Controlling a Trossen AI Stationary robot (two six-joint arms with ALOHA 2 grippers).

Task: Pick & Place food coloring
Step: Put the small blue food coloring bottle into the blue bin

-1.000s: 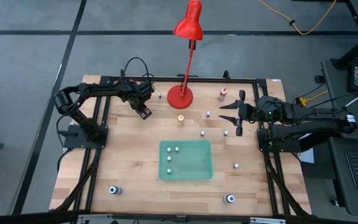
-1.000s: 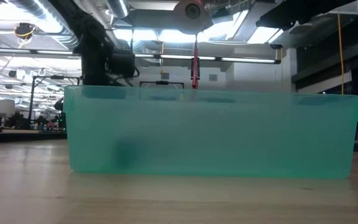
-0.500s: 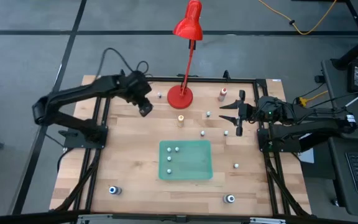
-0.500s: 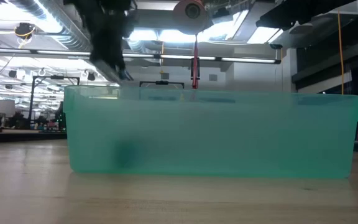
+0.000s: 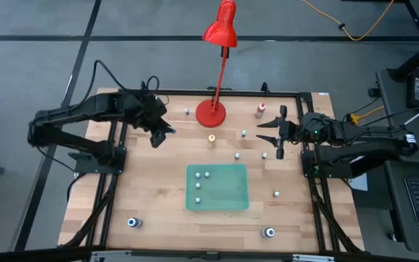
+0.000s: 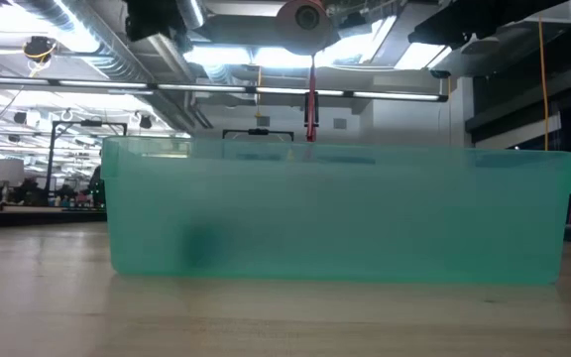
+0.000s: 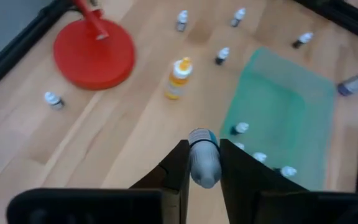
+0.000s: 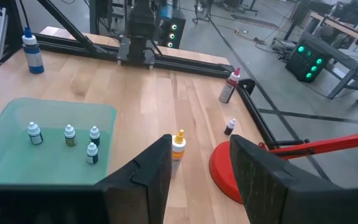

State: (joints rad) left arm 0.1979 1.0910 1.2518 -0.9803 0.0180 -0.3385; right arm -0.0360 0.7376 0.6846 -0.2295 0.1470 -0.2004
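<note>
A small bottle (image 7: 204,163) is clamped in the left gripper (image 7: 202,163) above the desk's (image 5: 151,189) far-left part; the right gripper (image 5: 276,134) is held apart near the right edge.

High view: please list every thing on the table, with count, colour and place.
lamp: one, red, upper edge.
tray: one, green, centre.
bottles in tray: at least three, whitish-capped.
loose small bottles: five, whitish-capped, scattered around lamp and tray.
orange-topped bottle: one, beside lamp base.
red-topped bottle: one, upper right.
blue-topped bottles: two, lower edge.
left pincer: shut on a held bottle, left of lamp.
right pincer: open, empty, right side.
</note>
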